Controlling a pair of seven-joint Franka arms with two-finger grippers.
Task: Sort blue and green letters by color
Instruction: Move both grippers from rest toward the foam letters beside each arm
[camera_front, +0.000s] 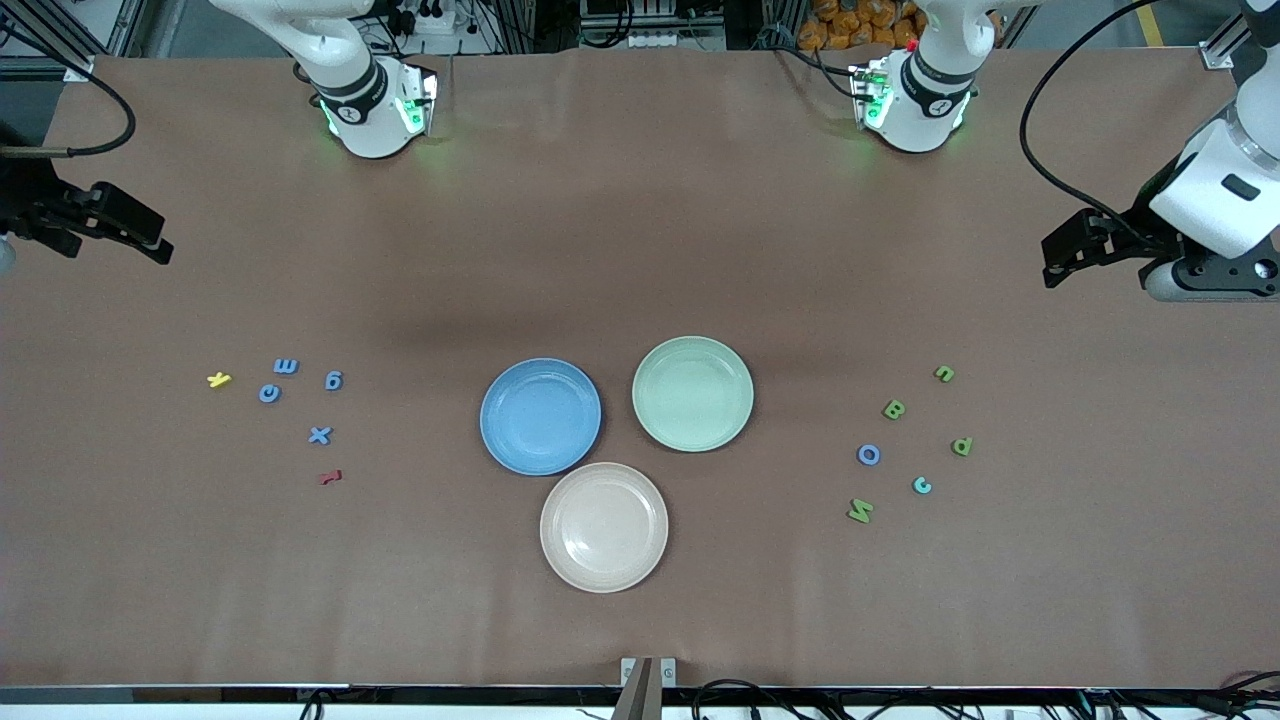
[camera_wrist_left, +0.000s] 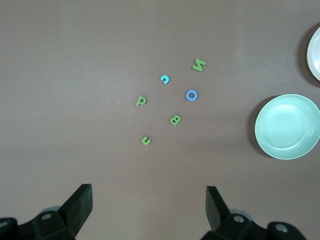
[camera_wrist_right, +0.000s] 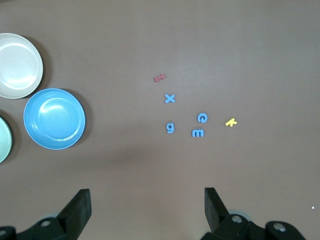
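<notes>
Several blue letters lie toward the right arm's end of the table: an m (camera_front: 285, 366), an e (camera_front: 270, 393), a g (camera_front: 333, 380) and an x (camera_front: 319, 435). Toward the left arm's end lie green letters u (camera_front: 944, 373), B (camera_front: 894, 409), P (camera_front: 961, 446) and N (camera_front: 860, 511), with a blue O (camera_front: 869, 455) and a light blue c (camera_front: 922, 486) among them. My right gripper (camera_wrist_right: 147, 192) hangs open and empty, high over its end of the table. My left gripper (camera_wrist_left: 148, 190) is likewise open and empty over its own end.
Three plates stand mid-table: a blue plate (camera_front: 540, 416), a pale green plate (camera_front: 692, 393) beside it, and a beige plate (camera_front: 603, 526) nearest the front camera. A yellow letter (camera_front: 218, 379) and a dark red letter (camera_front: 330, 477) lie by the blue group.
</notes>
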